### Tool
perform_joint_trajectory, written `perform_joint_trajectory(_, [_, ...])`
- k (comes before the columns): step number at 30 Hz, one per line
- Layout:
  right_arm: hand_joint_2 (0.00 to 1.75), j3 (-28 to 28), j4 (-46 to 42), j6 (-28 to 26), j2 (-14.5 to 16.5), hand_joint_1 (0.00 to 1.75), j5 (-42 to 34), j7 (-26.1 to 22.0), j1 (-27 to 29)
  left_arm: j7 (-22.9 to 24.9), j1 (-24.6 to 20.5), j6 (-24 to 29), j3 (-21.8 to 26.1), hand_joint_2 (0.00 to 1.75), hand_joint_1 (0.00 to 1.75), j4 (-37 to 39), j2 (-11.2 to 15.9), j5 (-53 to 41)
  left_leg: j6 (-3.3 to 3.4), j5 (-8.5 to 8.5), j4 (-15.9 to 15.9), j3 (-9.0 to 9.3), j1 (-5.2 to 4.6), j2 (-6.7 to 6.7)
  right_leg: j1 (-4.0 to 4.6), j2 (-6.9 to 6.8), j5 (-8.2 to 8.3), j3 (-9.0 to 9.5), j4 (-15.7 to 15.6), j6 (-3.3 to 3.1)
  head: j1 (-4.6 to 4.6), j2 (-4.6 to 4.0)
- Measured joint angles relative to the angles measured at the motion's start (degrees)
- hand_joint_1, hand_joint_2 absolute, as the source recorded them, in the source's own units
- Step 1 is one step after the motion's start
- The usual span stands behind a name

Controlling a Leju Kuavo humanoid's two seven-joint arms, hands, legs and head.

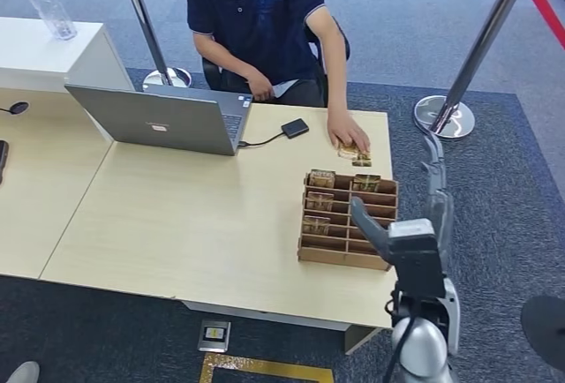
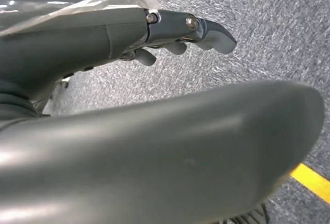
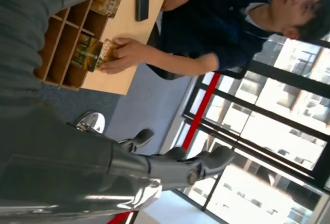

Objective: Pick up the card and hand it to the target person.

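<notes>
Card under the person's palm, robot hands bare

Lower right of the head view, the right hand (image 1: 432,191) is raised with fingers spread, holding nothing; the left hand (image 2: 171,35) hangs with fingers apart; a person's hand (image 1: 348,129) presses the card (image 1: 353,152) to the counter (image 1: 199,215).

The head view looks down from high over the worktop (image 1: 199,215). The right wrist view, turned sideways, shares its wooden rack (image 1: 348,219) (image 3: 62,43). The left wrist view faces carpet (image 2: 249,33) closely.
</notes>
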Motion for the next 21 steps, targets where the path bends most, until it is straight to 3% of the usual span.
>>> perform_joint_trajectory(2, [0.0, -4.2, -6.4, 2.6, -0.3, 0.0, -5.9, -0.3, 7.1, 0.4, 0.1, 0.9, 0.3, 0.0, 0.0, 0.0, -0.1, 0.4, 0.05, -0.05, 0.0, 0.02, 0.0, -0.05, 0.0, 0.0, -0.06, 0.08, 0.0, 0.04, 0.01, 0.0])
perform_joint_trajectory(5, [0.0, -14.8, -11.4, 10.3, 1.1, 0.0, -10.2, -2.3, 15.2, 0.8, 0.2, 1.7, 0.7, 0.0, 0.0, 0.0, -0.3, 0.7, 0.02, -0.09, 0.0, 0.04, 0.0, 0.02, 0.0, 0.0, -0.06, 0.1, 0.0, 0.03, 0.0, 0.0])
perform_joint_trajectory(8, [0.0, -28.8, -8.9, 17.4, 3.2, 0.0, -6.7, -3.8, 17.2, 0.7, 0.2, 2.0, 0.9, 0.0, 0.0, 0.0, -0.7, 0.9, 0.04, -0.09, 0.0, 0.08, 0.0, 0.01, 0.0, 0.0, -0.06, 0.18, 0.0, 0.03, 0.01, 0.0])
perform_joint_trajectory(10, [0.0, -39.1, -3.2, 17.7, 3.9, 0.0, -0.7, -5.3, 16.1, 0.1, 0.5, 2.1, 1.1, 0.0, 0.0, 0.0, -0.9, 1.3, 0.05, -0.08, 0.0, 0.09, 0.0, 0.0, -0.01, 0.0, -0.05, 0.26, 0.0, 0.04, 0.02, 0.0])
perform_joint_trajectory(13, [0.0, -52.4, 11.4, 11.5, 3.2, 0.0, 10.0, -5.7, 12.0, -0.8, 0.7, 2.1, 1.6, 0.0, 0.0, 0.0, -1.0, 2.2, 0.06, -0.06, 0.0, 0.18, -0.01, 0.01, -0.01, 0.0, -0.02, 0.32, -0.1, 0.05, 0.0, 0.0])
perform_joint_trajectory(17, [0.0, -64.2, 35.7, 5.2, -0.4, 0.0, 16.4, 0.8, 5.4, -1.5, 0.6, 2.2, 2.3, 0.0, 0.0, 0.0, -1.1, 2.9, 0.07, -0.06, 0.0, 0.22, -0.01, 0.03, -0.01, 0.0, -0.01, 0.32, 0.0, 0.03, 0.02, 0.0])
perform_joint_trajectory(21, [0.0, -67.9, 52.1, 7.6, -2.2, 0.0, 22.3, 13.7, 1.9, -1.8, 0.5, 2.3, 2.3, 0.0, 0.0, 0.0, -1.3, 2.2, 0.05, -0.05, 0.0, 0.23, 0.03, 0.09, 0.02, 0.0, -0.02, 0.27, 0.0, -0.04, 0.01, 0.0])
